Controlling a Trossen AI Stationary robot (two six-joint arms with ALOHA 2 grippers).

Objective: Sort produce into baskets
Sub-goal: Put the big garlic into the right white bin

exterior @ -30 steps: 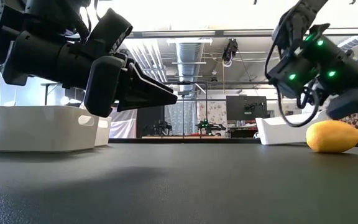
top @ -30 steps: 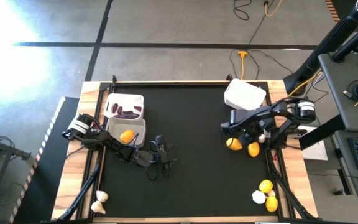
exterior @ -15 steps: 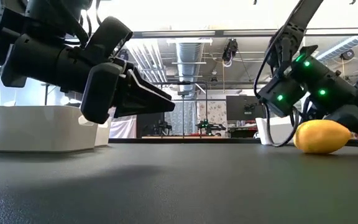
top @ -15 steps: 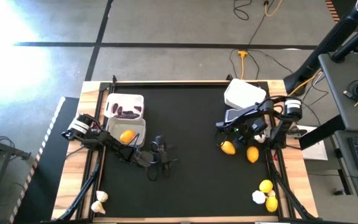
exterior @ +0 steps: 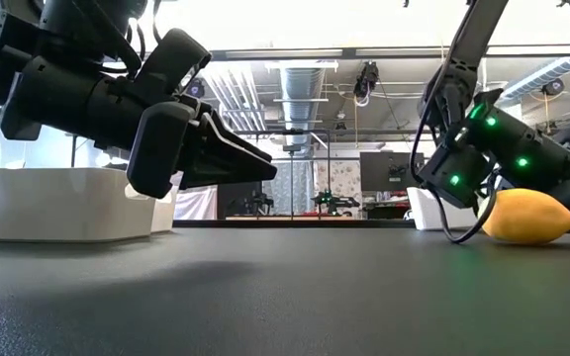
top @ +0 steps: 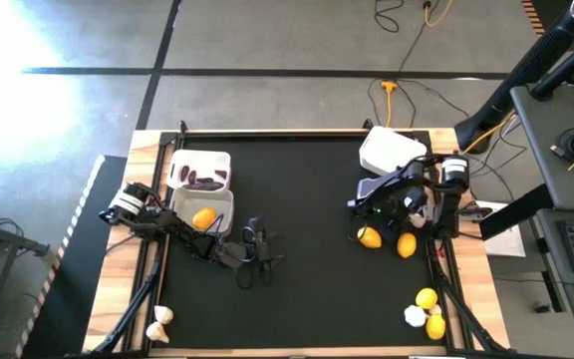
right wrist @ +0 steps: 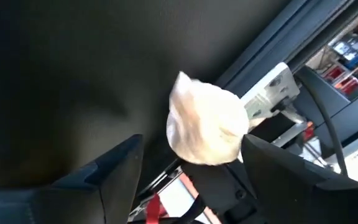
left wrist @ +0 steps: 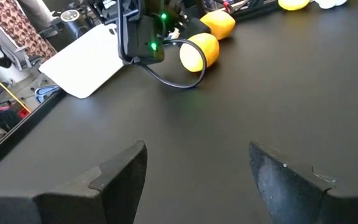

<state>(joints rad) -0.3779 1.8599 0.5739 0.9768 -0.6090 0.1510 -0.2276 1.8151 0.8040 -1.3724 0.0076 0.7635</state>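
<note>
Left gripper (top: 264,254) waits with fingers spread; right gripper (right wrist: 191,155) frames a garlic bulb (right wrist: 205,126).

Left fingers (left wrist: 120,177) hold nothing above the black counter (top: 297,199). The bulb sits between the right fingers (right wrist: 114,171), seemingly untouched; two lemons (top: 369,237) lie just beside them, a white basket (top: 391,152) beyond.

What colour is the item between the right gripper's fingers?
White, a garlic bulb between the right gripper's open fingers; the right wrist view shows it best.

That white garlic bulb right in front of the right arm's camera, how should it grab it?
Best across the garlic bulb's rounded belly, from straight ahead: the right gripper's open jaws already flank it, and the pointed tip gives little to pinch. The table's edge rail sits just behind it.
</note>
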